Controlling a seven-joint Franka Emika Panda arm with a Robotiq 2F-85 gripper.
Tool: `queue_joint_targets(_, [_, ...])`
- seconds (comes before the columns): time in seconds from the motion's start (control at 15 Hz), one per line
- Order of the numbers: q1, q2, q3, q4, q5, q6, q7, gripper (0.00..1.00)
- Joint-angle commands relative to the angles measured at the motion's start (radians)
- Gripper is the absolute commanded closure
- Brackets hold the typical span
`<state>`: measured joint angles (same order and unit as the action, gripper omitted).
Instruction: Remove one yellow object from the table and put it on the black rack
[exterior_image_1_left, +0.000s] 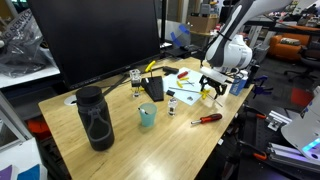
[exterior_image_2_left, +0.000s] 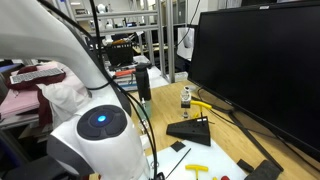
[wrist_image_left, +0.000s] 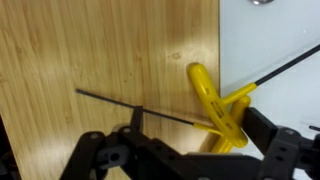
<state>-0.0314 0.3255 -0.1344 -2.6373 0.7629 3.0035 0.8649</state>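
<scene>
i had the gripper (wrist_image_left: 185, 150) spread wide, nothing in it — it hovered just over the yellow object (wrist_image_left: 215, 100) on the table (wrist_image_left: 100, 60), partly on a white sheet (wrist_image_left: 270, 40). the black rack (exterior_image_1_left: 152, 88) stood well apart.

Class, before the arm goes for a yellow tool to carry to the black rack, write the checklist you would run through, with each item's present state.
1. Gripper open: ok.
2. Yellow tools in the wrist view, just ahead of the gripper: ok.
3. One tool lying apart from the others: not ok, two yellow handles cross and touch.
4. Black rack standing on the table: ok.
5. Free place on the rack: cannot tell.
</scene>
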Motion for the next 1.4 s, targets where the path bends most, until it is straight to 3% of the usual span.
queue_joint_targets(0.0, [0.018,-0.019,-0.003,-0.029,-0.008,0.041,0.028,0.00])
queue_joint_targets(0.53, [0.077,0.003,-0.028,-0.003,-0.028,0.076,0.050,0.00])
queue_joint_targets(0.6, [0.046,-0.003,-0.002,-0.004,-0.025,0.064,0.035,0.00])
queue_joint_targets(1.33, [0.045,-0.004,0.008,-0.012,0.004,0.078,0.017,0.00])
